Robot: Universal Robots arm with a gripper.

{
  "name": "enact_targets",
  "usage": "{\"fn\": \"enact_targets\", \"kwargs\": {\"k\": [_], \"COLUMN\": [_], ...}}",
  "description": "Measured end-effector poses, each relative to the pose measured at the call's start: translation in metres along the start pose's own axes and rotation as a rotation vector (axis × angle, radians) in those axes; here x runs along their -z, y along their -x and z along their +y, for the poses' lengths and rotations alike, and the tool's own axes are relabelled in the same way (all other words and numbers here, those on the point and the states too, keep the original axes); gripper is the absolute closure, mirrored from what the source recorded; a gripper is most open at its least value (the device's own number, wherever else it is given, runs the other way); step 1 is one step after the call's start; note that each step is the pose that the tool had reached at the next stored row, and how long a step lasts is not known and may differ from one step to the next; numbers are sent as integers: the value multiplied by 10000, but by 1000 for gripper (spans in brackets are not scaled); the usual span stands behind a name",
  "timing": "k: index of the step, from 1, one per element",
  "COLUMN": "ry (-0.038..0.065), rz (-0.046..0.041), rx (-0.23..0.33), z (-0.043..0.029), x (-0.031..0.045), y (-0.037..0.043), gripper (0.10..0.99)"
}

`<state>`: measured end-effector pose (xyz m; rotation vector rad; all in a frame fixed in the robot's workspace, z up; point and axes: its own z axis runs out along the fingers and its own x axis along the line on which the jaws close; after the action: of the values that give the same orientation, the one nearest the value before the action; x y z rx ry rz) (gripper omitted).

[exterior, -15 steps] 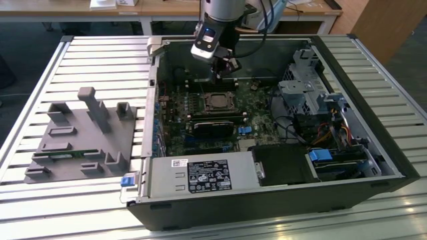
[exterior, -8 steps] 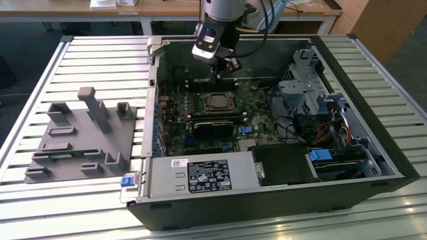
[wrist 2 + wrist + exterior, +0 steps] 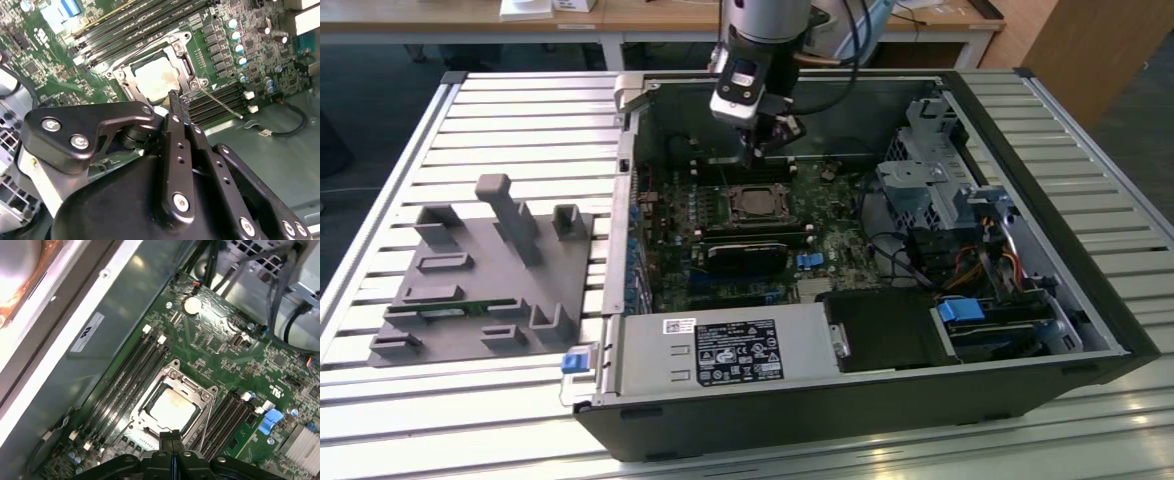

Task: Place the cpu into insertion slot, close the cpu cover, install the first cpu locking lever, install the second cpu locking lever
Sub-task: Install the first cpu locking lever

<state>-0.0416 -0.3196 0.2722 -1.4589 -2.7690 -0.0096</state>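
My jaws are clenched and empty, at 12 o'clock of the cpu (image 3: 758,203) in the exterior view. Cpu cover (image 3: 190,386) lies down over it. Shut tips probably suit nudging the lever (image 3: 220,103).

A table (image 3: 520,110) of pale metal slats carries the work, and bright glare lies along its near edge toward the exterior view's right. Beyond its far edge, light wooden desks (image 3: 654,18) stand on pale legs over a dark floor (image 3: 387,70). A wooden cabinet (image 3: 1101,50) rises past the far corner at the exterior view's right.
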Motion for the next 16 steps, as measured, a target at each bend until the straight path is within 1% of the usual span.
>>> {"fn": "enact_targets", "kwargs": {"k": [5, 16], "ry": [-8, -18], "rz": [0, -3], "rx": [709, 1658], "z": [0, 0], "x": [0, 0], "y": [0, 0], "gripper": [980, 980]}}
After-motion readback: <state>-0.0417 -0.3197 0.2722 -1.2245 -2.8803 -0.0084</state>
